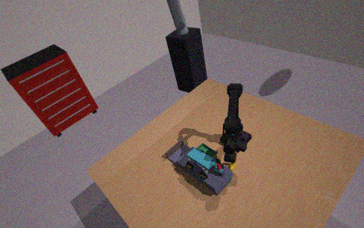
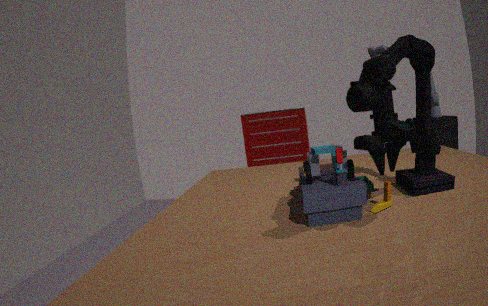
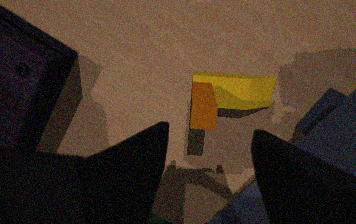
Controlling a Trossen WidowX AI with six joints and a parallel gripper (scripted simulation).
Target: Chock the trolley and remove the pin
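My gripper (image 2: 387,171) (image 3: 210,135) is partly open and empty, fingers down, above the chock. The yellow chock (image 1: 233,166) (image 2: 381,206) (image 3: 245,92) lies on the table beside the ramp, its orange handle (image 2: 387,191) (image 3: 203,106) upright; in the wrist view the handle shows between and just beyond the fingertips. The cyan trolley (image 1: 199,158) (image 2: 325,149) stands on the grey-blue ramp (image 1: 224,180) (image 2: 332,200) (image 3: 330,125). The red-headed stop pin (image 1: 219,166) (image 2: 339,155) is at its uphill end. The green tray (image 1: 206,149) is behind the trolley, partly hidden.
The arm's black base (image 2: 425,184) (image 3: 30,85) stands on the wooden table (image 1: 283,168) (image 2: 200,260) close to the chock. The ramp's raised end is beside the chock. A red drawer cabinet (image 1: 56,93) (image 2: 275,137) and a black pillar (image 1: 186,59) stand beyond the table.
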